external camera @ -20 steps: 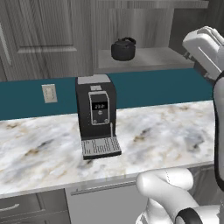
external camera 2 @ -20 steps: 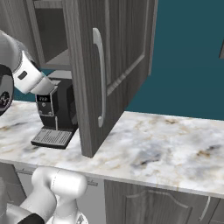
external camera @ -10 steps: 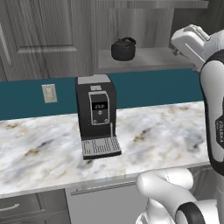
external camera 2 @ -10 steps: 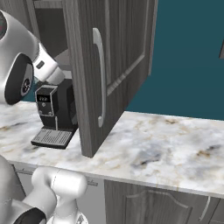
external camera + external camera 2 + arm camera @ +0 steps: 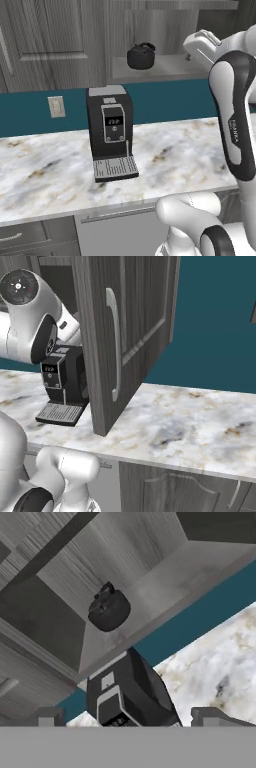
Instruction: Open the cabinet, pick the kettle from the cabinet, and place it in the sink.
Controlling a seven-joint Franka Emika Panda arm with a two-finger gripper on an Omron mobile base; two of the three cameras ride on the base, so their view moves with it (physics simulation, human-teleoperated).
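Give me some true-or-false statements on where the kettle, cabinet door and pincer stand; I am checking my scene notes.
1. The kettle sits on the cabinet shelf. True.
2. The pincer is shut on the kettle. False: it is open and apart from the kettle.
3. The cabinet door is swung open. True.
4. The coffee machine stands inside the cabinet. False: it stands on the marble counter, below the shelf.
5. The kettle lies tipped on its side. False: it stands upright, handle on top.
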